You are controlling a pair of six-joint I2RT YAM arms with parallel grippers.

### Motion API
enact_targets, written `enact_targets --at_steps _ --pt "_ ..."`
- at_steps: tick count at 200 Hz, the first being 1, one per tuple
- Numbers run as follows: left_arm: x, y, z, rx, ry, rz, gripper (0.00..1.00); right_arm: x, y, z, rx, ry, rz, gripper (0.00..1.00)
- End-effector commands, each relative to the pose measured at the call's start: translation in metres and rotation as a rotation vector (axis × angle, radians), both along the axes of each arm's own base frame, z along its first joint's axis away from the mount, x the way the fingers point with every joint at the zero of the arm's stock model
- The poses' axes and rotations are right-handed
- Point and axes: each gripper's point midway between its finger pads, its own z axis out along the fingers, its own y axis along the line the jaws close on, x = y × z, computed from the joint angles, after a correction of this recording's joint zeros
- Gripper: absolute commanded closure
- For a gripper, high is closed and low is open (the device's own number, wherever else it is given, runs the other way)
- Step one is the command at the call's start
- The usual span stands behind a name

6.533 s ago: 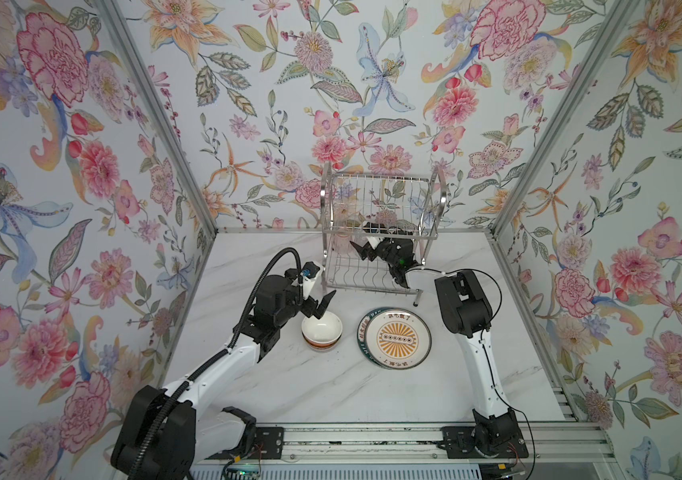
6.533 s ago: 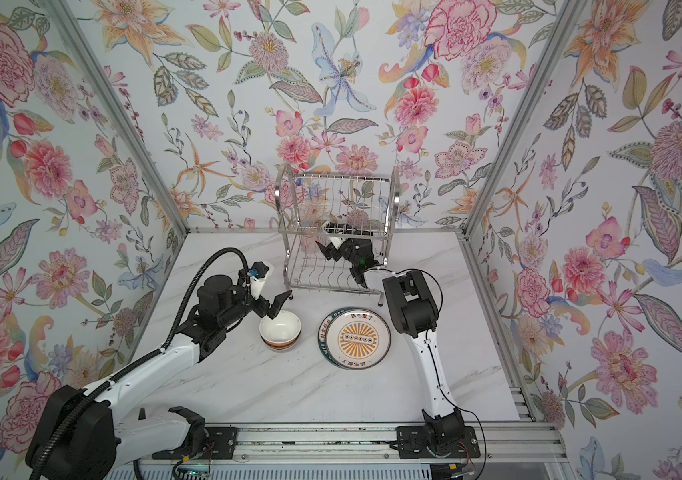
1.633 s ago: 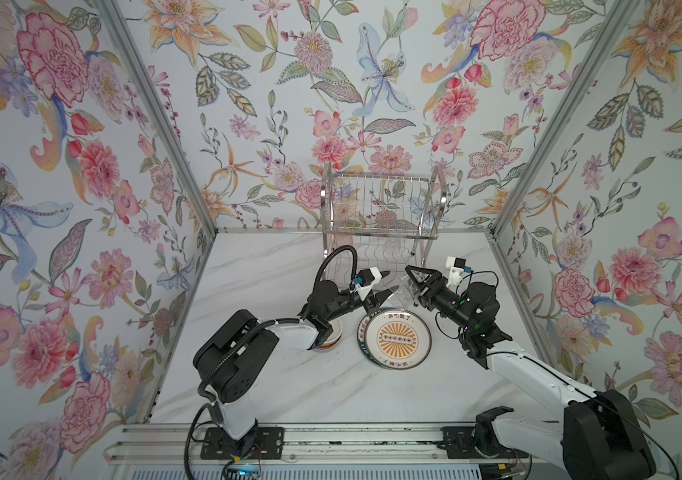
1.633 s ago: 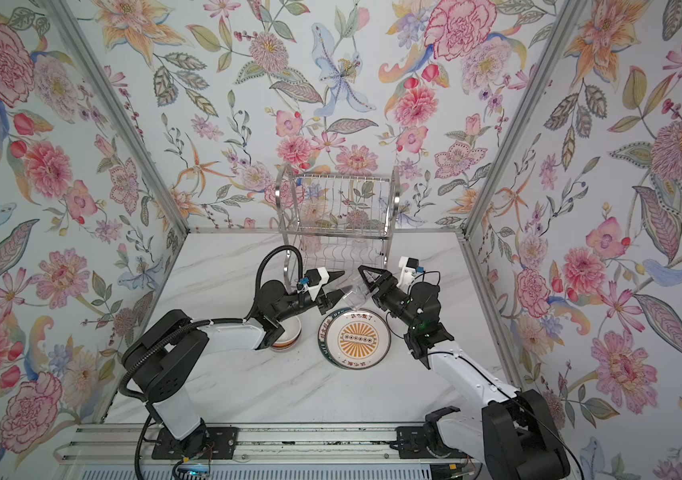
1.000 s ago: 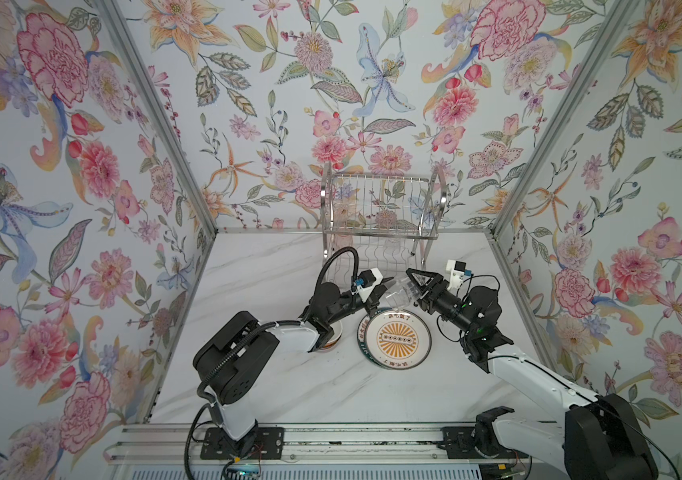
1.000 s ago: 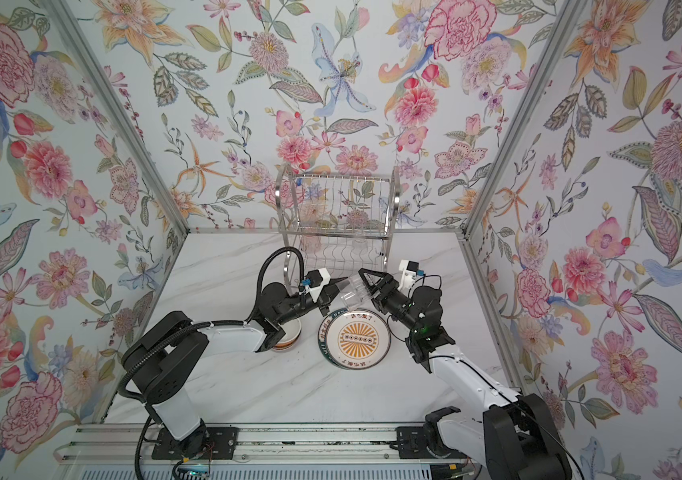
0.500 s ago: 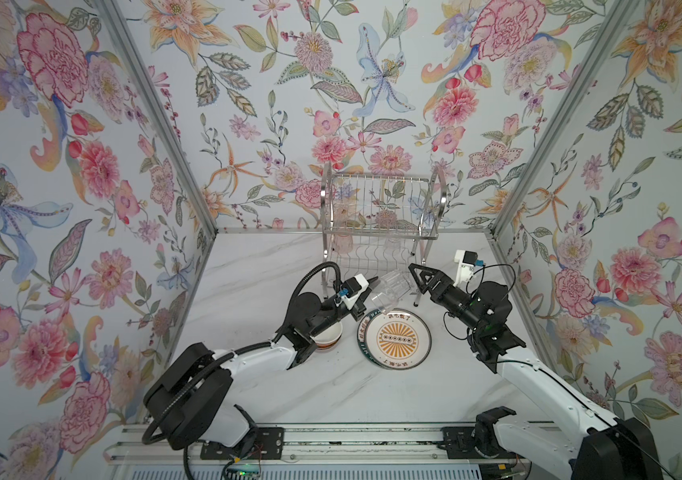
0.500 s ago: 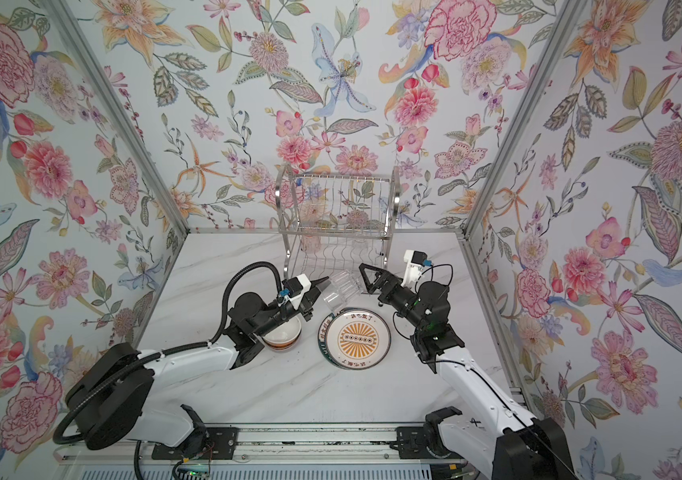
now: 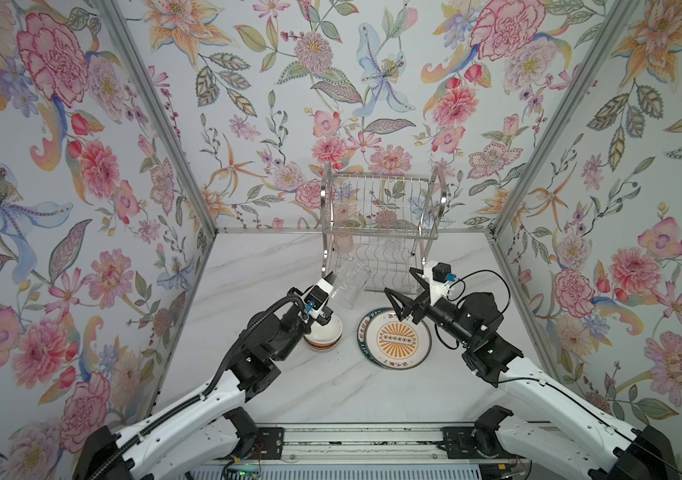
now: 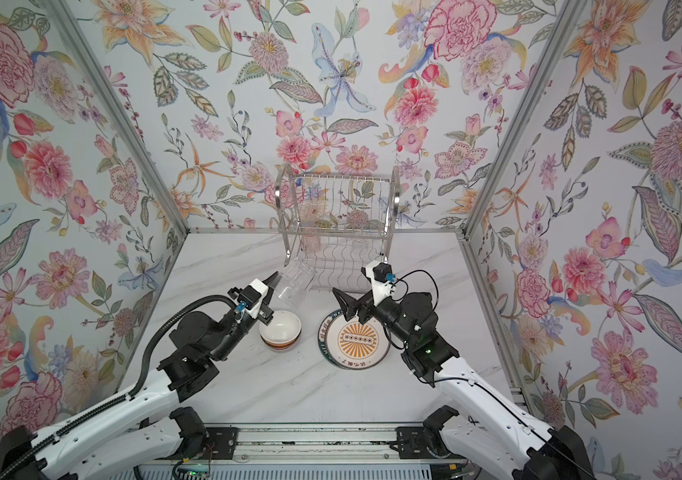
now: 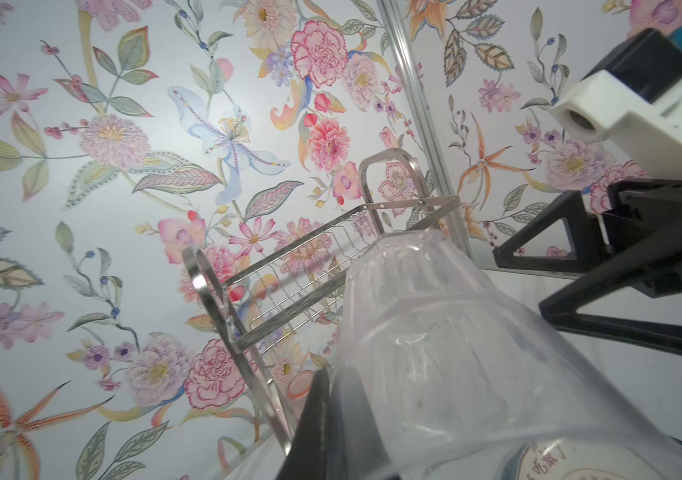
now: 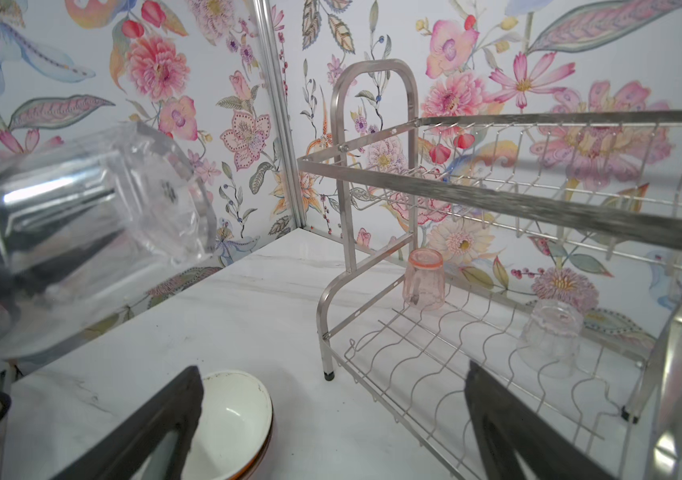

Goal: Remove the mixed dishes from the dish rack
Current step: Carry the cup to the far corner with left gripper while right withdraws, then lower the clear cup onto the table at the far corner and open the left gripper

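Dishes: one clear tumbler (image 9: 349,282) hangs tilted in the air, close to the near corner of the rack (image 9: 381,236) on the left arm's side. A pink glass (image 12: 423,280) and a clear glass (image 12: 551,336) stand upside down on the lower shelf. Stacked bowls (image 9: 325,332) and a sunburst plate (image 9: 397,343) sit on the desk (image 9: 248,266).
Left tool (image 9: 331,281): clenched on the tumbler's wall near the rim, one finger outside and one seemingly inside.
Right tool (image 9: 398,279): spread wide and holding nothing, over the plate's far edge.
Risk, slip: it is a thin pinch on slick glass with the base hanging beyond the grip, so the tumbler may pivot or slide free and hit the bowls nearby.
Risk, knock: a swing could clip the wire rack or the right tool.
Risk, set-down: laid on its side, the round tumbler would likely roll.
Materials: smooth transparent glass with a base that looks faceted; glossy glazed bowls and plate; shiny thin steel wire with wavy slots; white marble-look desk.
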Motion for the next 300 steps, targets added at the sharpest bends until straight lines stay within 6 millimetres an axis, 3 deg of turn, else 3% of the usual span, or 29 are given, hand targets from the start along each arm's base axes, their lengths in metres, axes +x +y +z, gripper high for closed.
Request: enact_targets --at_steps 1,29,61,112,157,218,284,287,300 --pt "0.003 0.038 0.001 0.042 0.024 0.165 1.00 -0.008 0.014 0.004 -0.129 -0.159 0.016 0.01" --pt "0.012 0.088 0.014 -0.021 0.124 0.339 1.00 -0.019 0.034 -0.002 -0.198 -0.228 0.057 0.01" --pt "0.032 0.135 0.022 -0.038 0.284 0.504 1.00 -0.020 0.044 0.006 -0.152 -0.243 0.068 0.01" --pt "0.067 0.172 0.015 0.081 0.502 0.644 1.00 -0.015 0.049 0.016 -0.107 -0.165 0.067 0.01" --pt "0.100 0.216 0.005 0.001 0.676 0.728 1.00 -0.019 0.053 0.009 -0.114 -0.105 0.103 0.01" --pt "0.128 0.275 -0.060 -0.069 0.939 0.854 1.00 -0.023 0.051 -0.005 -0.175 -0.058 0.121 0.01" --pt "0.142 0.330 -0.140 -0.014 1.200 0.938 1.00 -0.023 0.048 -0.014 -0.209 -0.021 0.120 0.01" --pt "0.144 0.334 -0.153 -0.001 1.238 0.941 1.00 -0.023 0.048 -0.015 -0.211 -0.020 0.118 0.01" --pt "0.143 0.346 -0.173 0.031 1.321 0.967 1.00 -0.021 0.046 -0.017 -0.217 -0.012 0.112 0.01"
